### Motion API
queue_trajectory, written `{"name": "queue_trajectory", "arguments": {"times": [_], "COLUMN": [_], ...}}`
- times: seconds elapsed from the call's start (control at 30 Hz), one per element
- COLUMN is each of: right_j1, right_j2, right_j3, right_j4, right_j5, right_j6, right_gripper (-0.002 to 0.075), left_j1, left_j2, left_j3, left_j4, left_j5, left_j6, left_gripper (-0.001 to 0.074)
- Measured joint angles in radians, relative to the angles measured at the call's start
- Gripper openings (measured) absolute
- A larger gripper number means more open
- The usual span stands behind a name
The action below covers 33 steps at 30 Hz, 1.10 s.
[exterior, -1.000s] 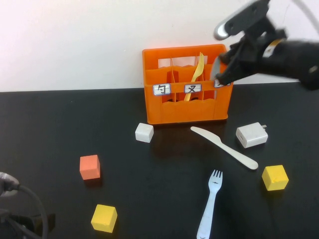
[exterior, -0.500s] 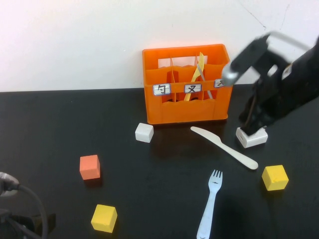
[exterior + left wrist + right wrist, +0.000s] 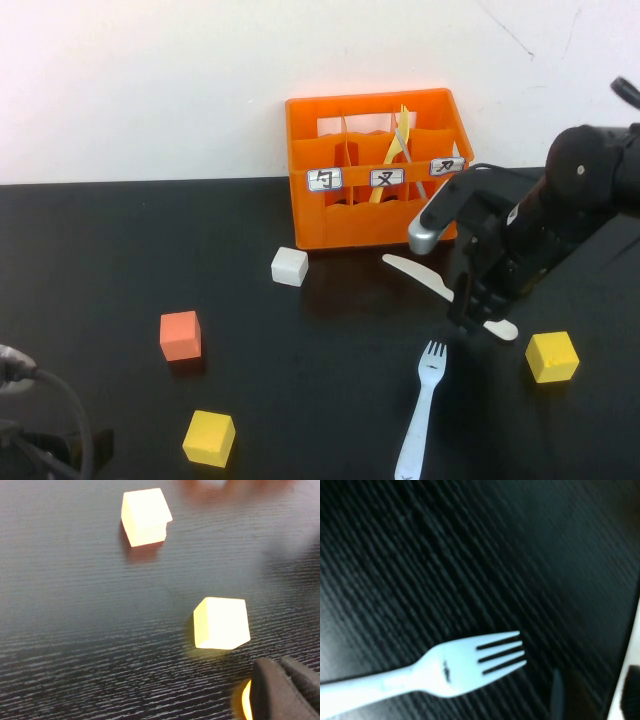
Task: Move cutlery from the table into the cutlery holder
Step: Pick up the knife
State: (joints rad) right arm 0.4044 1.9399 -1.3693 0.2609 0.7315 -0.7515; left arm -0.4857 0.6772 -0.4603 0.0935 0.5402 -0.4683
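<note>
The orange cutlery holder point(image 3: 340, 215) stands at the back of the black table point(image 3: 120, 260). A yellow fork point(image 3: 399, 137) leans in its middle compartment, and a grey knife point(image 3: 418, 184) stands in the right one. The cream-white knife point(image 3: 412, 270) lies in front of the holder. My right gripper point(image 3: 468, 312) hangs low over the knife's near half and looks open. One dark finger point(image 3: 632, 696) shows beside the knife's edge point(image 3: 626, 680). The pale blue-white fork point(image 3: 421, 408) lies nearer, also in the right wrist view point(image 3: 450, 667). My left gripper point(image 3: 286, 692) is shut and empty, parked at the front left.
On the table are a white cube point(image 3: 289, 266), an orange cube point(image 3: 180, 335), and yellow cubes at the front left point(image 3: 209, 437) and right point(image 3: 552, 356). The left wrist view shows the orange cube point(image 3: 145, 516) and a yellow one point(image 3: 222, 623). The right arm hides the white charger.
My right arm has left the holder's right compartment and swung down over the charger, then over the cream knife. The grey knife stays in the holder. The left arm has not moved.
</note>
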Motion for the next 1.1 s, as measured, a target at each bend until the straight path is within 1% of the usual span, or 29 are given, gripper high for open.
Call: {"name": "queue_trajectory", "arguments": {"times": [0.1, 0.3, 0.43, 0.63, 0.8, 1.1], "right_j1": [0.000, 0.000, 0.000, 0.000, 0.000, 0.000], "right_j2": [0.015, 0.021, 0.022, 0.042, 0.050, 0.086], "right_j3": [-0.009, -0.020, -0.020, -0.020, -0.020, -0.020], "right_j4": [0.000, -0.002, -0.006, -0.072, -0.128, -0.148], "right_j5": [-0.023, -0.080, -0.098, -0.098, -0.098, -0.072], "right_j6": [-0.002, -0.008, -0.010, 0.014, 0.087, 0.111], "right_gripper": [0.0293, 0.0333, 0.0375, 0.0382, 0.0384, 0.0385], "left_j1": [0.000, 0.000, 0.000, 0.000, 0.000, 0.000], "left_j2": [0.000, 0.000, 0.000, 0.000, 0.000, 0.000], "left_j3": [0.000, 0.000, 0.000, 0.000, 0.000, 0.000], "left_j4": [-0.002, -0.002, -0.002, -0.002, -0.002, -0.002], "left_j5": [0.000, 0.000, 0.000, 0.002, 0.019, 0.023], "left_j6": [0.000, 0.000, 0.000, 0.000, 0.000, 0.000], "left_gripper": [-0.0001, -0.0001, -0.0001, -0.0001, -0.0001, -0.0001]}}
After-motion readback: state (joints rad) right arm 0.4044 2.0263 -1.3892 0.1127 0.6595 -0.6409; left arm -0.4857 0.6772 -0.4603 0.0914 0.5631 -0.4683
